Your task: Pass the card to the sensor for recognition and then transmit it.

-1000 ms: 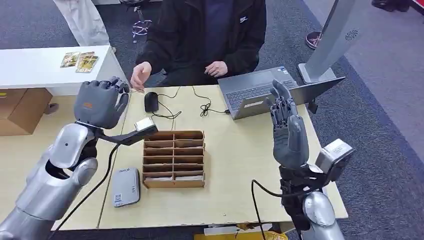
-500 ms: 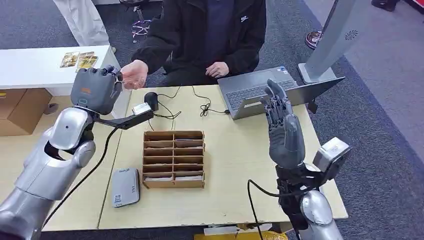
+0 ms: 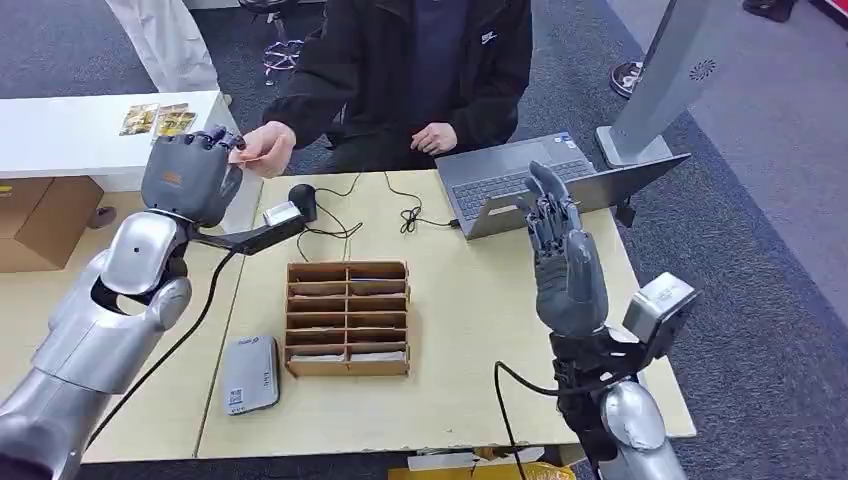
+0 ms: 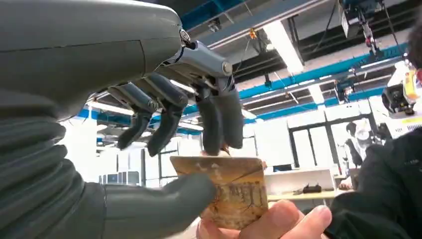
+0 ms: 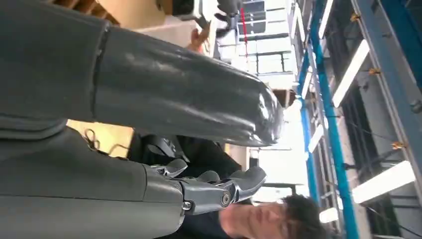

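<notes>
Card (image 4: 234,191) sits between the left hand's (image 3: 190,180) thumb and fingers while the person's hand (image 3: 262,150) holds it; leave it to the person before pulling away, right hand (image 3: 562,262) idle, spread upright.

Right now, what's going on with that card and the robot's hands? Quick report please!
Left hand open around card; person's hand holding it. Right hand raised, open, empty. Nothing between card and sensor.
</notes>
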### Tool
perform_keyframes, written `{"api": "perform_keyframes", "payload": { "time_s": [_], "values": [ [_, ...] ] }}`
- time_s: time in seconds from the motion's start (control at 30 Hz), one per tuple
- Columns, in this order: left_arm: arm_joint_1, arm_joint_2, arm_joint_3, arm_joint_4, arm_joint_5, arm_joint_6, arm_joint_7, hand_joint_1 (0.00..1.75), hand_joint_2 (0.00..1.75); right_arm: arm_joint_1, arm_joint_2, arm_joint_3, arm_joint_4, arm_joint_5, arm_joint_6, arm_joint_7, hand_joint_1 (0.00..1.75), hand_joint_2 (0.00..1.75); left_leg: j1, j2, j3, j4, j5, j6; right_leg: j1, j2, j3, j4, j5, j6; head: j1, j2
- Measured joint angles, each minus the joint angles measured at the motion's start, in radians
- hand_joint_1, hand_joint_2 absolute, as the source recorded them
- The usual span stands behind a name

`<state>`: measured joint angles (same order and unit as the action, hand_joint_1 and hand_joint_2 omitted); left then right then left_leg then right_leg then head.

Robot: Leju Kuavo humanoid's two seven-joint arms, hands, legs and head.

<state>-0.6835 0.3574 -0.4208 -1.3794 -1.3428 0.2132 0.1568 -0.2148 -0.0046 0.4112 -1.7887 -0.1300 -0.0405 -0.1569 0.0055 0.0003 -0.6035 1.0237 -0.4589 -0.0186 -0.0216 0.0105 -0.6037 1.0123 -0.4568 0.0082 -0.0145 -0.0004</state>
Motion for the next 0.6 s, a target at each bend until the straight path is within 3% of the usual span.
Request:
{"api": "perform_keyframes", "payload": {
  "time_s": [0.13,0.27,0.37,0.47,0.53,0.6],
  "values": [
    [0.015,0.021,0.000,0.000,0.005,0.041,0.013,0.00,1.75,0.073,-0.033,0.005,0.000,-0.079,0.055,0.070,0.00,0.00,0.000,0.000,0.000,0.000,0.000,0.000,0.000,0.000,0.000,0.000,0.000,0.000,0.000,0.000],
    [0.054,0.062,0.015,-0.005,0.044,0.087,0.012,0.00,1.75,0.196,-0.104,0.006,-0.002,-0.157,0.091,0.149,0.00,0.00,0.000,0.000,0.000,0.000,-0.001,0.000,0.000,-0.001,0.000,0.000,-0.001,0.000,0.000,0.000],
    [0.104,0.091,0.046,-0.025,0.111,0.134,-0.002,0.00,1.75,0.314,-0.188,0.016,-0.002,-0.232,0.079,0.207,0.00,0.00,0.000,-0.001,-0.001,0.000,-0.002,0.001,0.000,-0.001,0.000,-0.001,-0.002,0.001,0.000,0.000],
    [0.151,0.102,0.074,-0.054,0.230,0.182,-0.036,0.00,1.75,0.405,-0.279,0.041,-0.002,-0.315,0.015,0.255,0.00,0.00,0.000,-0.001,-0.001,0.000,-0.003,0.002,0.000,-0.001,0.001,-0.001,-0.003,0.001,0.000,0.000],
    [0.197,0.106,0.095,-0.089,0.323,0.218,-0.066,0.00,1.75,0.468,-0.359,0.077,-0.002,-0.377,-0.055,0.248,0.00,0.00,-0.001,-0.001,-0.001,0.000,-0.004,0.003,-0.001,-0.001,0.001,-0.001,-0.003,0.002,0.000,0.000],
    [0.236,0.102,0.117,-0.125,0.409,0.231,-0.114,0.00,1.75,0.467,-0.390,0.108,-0.021,-0.303,-0.108,0.142,0.00,0.00,-0.001,0.000,-0.006,0.000,-0.003,0.003,-0.001,0.000,-0.001,0.001,-0.002,0.001,0.002,0.000]
  ]
}}
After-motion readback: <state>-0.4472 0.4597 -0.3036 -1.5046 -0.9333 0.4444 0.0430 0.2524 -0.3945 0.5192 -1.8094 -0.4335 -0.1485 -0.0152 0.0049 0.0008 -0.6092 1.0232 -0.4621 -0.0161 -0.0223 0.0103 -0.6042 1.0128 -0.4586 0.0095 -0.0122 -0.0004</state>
